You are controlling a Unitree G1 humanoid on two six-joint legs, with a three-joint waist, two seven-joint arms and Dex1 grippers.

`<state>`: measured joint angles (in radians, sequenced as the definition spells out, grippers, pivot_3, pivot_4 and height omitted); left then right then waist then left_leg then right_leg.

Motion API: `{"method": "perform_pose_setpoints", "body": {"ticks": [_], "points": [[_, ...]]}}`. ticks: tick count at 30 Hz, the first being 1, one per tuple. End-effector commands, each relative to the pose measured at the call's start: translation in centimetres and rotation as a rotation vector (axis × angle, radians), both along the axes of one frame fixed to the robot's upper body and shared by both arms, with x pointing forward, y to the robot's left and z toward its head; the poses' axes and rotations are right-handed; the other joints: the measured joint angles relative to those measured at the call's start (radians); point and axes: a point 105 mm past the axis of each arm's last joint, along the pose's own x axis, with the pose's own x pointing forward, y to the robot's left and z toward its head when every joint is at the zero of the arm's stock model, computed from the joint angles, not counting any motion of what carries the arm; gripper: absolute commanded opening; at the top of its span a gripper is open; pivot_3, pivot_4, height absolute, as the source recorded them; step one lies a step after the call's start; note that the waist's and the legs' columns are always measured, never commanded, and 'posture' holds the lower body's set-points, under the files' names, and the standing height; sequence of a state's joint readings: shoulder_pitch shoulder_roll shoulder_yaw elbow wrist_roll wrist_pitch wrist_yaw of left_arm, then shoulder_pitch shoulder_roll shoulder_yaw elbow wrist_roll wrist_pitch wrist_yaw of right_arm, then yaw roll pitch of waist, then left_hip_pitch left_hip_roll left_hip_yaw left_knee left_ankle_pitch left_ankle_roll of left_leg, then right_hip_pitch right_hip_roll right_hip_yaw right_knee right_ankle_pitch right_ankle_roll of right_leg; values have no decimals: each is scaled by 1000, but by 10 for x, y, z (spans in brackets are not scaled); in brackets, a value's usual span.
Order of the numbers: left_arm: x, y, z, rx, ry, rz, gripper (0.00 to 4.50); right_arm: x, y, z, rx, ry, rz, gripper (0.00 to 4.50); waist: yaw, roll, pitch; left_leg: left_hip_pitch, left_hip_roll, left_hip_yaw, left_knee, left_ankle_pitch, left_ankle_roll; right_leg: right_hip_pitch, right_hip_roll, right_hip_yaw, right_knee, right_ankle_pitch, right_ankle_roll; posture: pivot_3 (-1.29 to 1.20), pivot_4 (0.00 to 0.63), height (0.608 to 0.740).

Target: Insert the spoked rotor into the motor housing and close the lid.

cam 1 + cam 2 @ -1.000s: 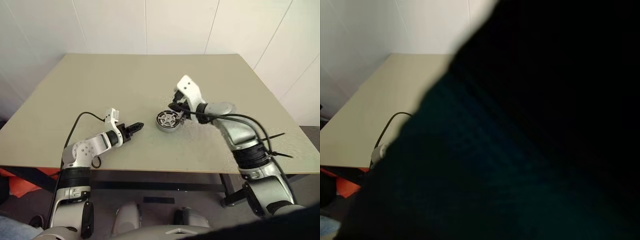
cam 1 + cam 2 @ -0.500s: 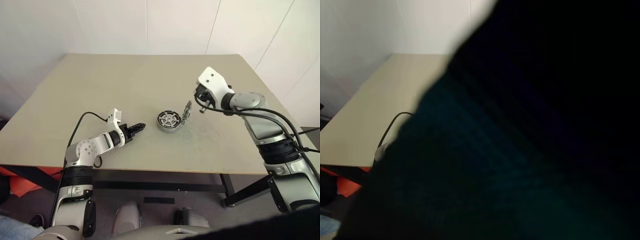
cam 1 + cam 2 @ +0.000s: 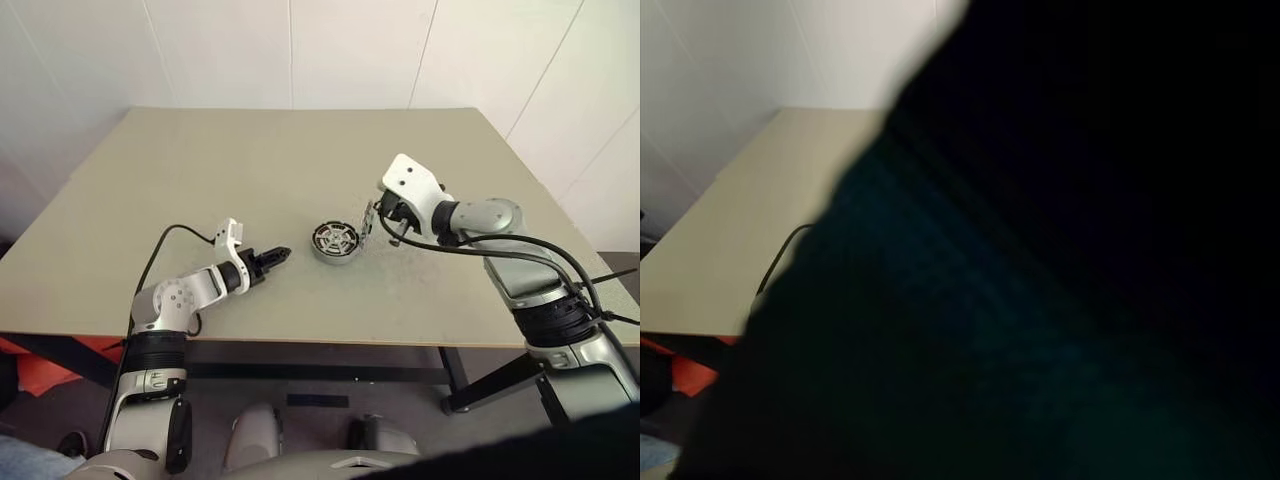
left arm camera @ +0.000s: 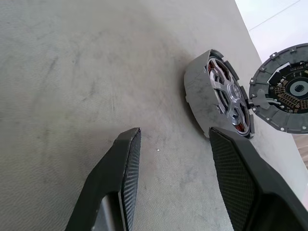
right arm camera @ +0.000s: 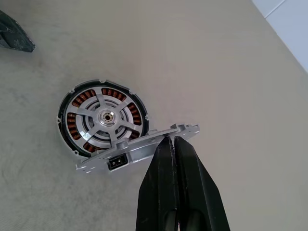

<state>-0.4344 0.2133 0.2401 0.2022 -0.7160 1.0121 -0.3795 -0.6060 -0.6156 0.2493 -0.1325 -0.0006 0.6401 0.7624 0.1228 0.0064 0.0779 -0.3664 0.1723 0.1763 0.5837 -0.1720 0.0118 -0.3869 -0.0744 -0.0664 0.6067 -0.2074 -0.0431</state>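
Note:
The motor housing (image 3: 336,242) sits on the table (image 3: 200,170) near its middle. The spoked rotor (image 5: 107,116) lies inside it, ringed by copper windings. My right gripper (image 5: 172,140) is shut empty, its fingertips against the lid (image 5: 139,153). The lid stands on edge by itself, just off the housing's right side and tilted over its rim. The lid's inner face (image 4: 286,89) shows ridges and a dark centre. My left gripper (image 3: 278,256) rests low on the table left of the housing. It points at the housing, open, with nothing between its fingers (image 4: 120,168).
A black cable (image 3: 160,245) loops from my left wrist over the table's front left part. The table's front edge (image 3: 330,342) runs just below both arms. White walls stand behind the far edge.
My right hand has swung from over the housing out to its right and rolled. The lid now stands on edge beside the housing's right rim. The left arm has stayed still.

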Motion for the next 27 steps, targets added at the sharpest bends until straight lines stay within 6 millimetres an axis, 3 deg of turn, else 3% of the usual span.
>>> {"method": "perform_pose_setpoints", "body": {"ticks": [1,9,16,20,24,27], "points": [[5,10,13,8,-52,31,2374,-4,17,11,34,-27,48,23,0,0,0,0,0,0,0,0,0,0,0,0,0,0,0,0,0,740],[8,16,22,16,-78,52,2374,4,50,-6,97,21,69,23,-4,0,0,1,0,0,0,0,0,0,0,0,0,0,0,0,0,740],[7,18,22,20,-78,60,2374,14,74,-38,161,105,40,23,-4,0,0,0,0,0,0,0,0,0,0,0,0,0,-1,0,0,740],[7,18,24,19,-82,63,2374,14,74,-63,171,179,8,23,-3,0,0,0,0,0,0,0,0,0,0,0,0,0,0,0,0,740],[8,19,23,21,-82,71,2374,18,60,-96,163,248,-95,23,-4,-1,-1,1,0,0,0,0,0,1,0,0,0,0,0,0,0,740],[9,16,24,19,-86,66,2374,17,57,-96,183,249,-106,23,-3,-1,-1,7,0,-1,-1,0,0,6,0,0,0,-3,5,0,0,740]]}}
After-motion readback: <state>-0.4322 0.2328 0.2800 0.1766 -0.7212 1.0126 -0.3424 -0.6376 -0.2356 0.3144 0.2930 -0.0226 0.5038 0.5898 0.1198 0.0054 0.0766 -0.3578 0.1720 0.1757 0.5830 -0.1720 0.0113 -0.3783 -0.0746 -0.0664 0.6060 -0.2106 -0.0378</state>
